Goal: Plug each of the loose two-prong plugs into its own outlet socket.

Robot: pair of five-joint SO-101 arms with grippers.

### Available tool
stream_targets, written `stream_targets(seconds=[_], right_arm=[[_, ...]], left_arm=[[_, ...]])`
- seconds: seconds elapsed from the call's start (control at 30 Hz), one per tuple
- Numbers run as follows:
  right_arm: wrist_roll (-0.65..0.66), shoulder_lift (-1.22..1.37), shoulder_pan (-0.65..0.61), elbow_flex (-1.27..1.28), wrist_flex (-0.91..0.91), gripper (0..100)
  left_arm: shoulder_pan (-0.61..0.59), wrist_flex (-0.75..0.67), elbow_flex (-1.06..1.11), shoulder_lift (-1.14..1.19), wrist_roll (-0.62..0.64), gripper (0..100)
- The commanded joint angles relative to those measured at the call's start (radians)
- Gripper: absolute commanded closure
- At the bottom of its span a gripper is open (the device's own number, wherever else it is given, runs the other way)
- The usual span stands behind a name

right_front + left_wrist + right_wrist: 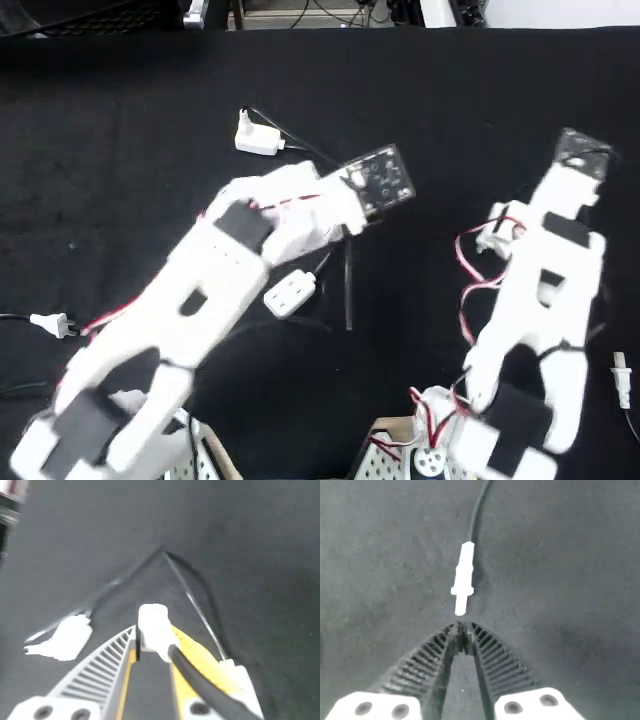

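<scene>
The left hand (152, 634) is clamped on a white two-prong plug (152, 616), black cord (200, 680) trailing back along one finger, so this looks like the carry step. The outlet socket (290, 293) lies on the tabletop (120, 130) beside the left arm (200, 300), back from the hand. The next move calls for swinging back and squaring prongs to slots. The right hand (462, 630) is closed, a second plug (463, 577) lying on the table beyond its tips, not touched. The held plug's prongs are hidden.
</scene>
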Motion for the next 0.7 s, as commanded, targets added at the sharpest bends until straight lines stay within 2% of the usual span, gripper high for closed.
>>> stream_targets(seconds=[0.0,0.2,0.3,0.43,0.67], right_arm=[[-0.029,0.188,0.017,-0.209,0.054,98.7],[-0.018,0.561,-0.02,-0.496,0.227,98.7],[-0.018,0.699,-0.023,-0.598,0.267,98.7],[0.011,0.737,-0.083,-0.67,0.347,98.7],[0.06,0.633,-0.245,-0.668,0.358,98.7]], left_arm=[[0.038,-0.17,0.194,-0.282,0.015,97],[0.059,-0.514,0.601,-0.552,0.015,97],[0.021,-0.483,0.647,-0.568,0.048,97],[-0.021,-0.456,0.631,-0.529,0.112,97],[0.045,-0.569,0.699,-0.506,0.115,97]])
